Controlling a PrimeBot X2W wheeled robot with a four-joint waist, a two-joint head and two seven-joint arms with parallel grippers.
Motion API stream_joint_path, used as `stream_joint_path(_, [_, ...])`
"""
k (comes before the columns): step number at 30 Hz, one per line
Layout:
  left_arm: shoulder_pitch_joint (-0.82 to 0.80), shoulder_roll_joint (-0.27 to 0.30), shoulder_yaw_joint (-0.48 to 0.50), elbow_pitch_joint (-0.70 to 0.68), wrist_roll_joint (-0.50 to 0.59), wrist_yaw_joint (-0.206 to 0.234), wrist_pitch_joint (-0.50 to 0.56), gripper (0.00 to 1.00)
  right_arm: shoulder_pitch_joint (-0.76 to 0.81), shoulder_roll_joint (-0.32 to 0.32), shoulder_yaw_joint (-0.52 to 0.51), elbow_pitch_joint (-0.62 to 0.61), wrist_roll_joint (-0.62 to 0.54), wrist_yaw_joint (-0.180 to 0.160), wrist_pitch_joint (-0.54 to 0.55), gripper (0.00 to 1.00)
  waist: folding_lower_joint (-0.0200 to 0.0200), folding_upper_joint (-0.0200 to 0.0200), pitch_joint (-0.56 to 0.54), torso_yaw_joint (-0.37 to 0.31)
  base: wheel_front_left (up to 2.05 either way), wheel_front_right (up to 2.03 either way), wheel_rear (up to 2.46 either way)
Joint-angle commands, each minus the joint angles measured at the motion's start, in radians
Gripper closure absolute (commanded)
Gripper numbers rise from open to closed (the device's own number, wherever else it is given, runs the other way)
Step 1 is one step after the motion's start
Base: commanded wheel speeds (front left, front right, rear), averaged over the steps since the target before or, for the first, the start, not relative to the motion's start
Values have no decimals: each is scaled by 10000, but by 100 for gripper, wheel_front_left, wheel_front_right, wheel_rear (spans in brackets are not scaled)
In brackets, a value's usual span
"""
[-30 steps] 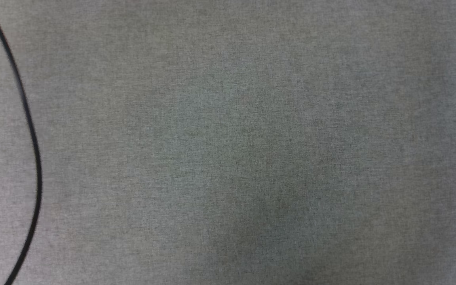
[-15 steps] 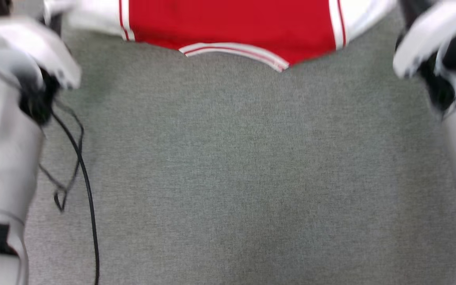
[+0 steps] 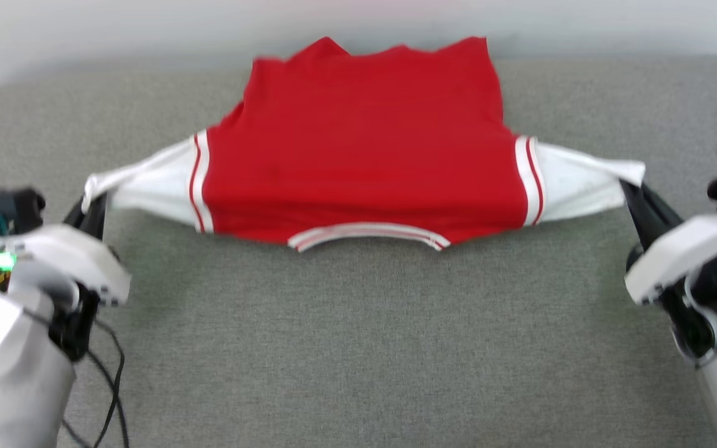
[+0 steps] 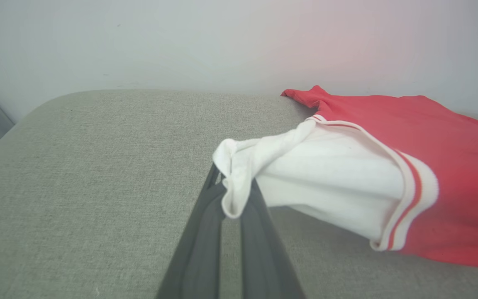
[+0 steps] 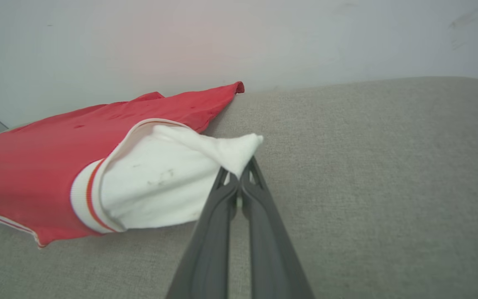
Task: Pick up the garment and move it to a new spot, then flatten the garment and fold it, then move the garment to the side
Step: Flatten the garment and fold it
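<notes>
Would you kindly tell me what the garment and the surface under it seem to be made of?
The garment: soft matte knit, likely cotton or polyester jersey; its sleeves drape and bunch. The surface: grey woven upholstery cloth, matte, with a fine heathered weave visible.

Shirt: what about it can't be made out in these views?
Underside of the shirt: hidden by its own red top layer, head view.
Far hem: blurred, head view.
Left hand fingertips: covered by the white sleeve, left wrist view.
Shirt body: cut off by the frame edge, both wrist views.
</notes>
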Motion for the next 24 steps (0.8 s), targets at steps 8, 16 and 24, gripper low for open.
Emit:
stream_joint_path(8, [3083, 798, 428, -2816, -439, 1309, 292, 100, 2909, 336, -1508, -2329, -734, -23, 919, 100, 4, -1, -933, 72, 0, 0, 0])
stream_joint_path(16, [6280, 1480, 827, -6393, -960, 3037, 1141, 100, 5847, 1648, -3206, -4888, -1695, -23, 2135, 100, 4, -1, -1287, 265, 0, 0, 0])
stream_joint_path(24, [8575, 1701, 942, -8012, -1418, 4199, 1788, 100, 7923, 2507, -4018, -5789, -2036, -24, 2941, 100, 4, -1, -1540, 347, 0, 0, 0])
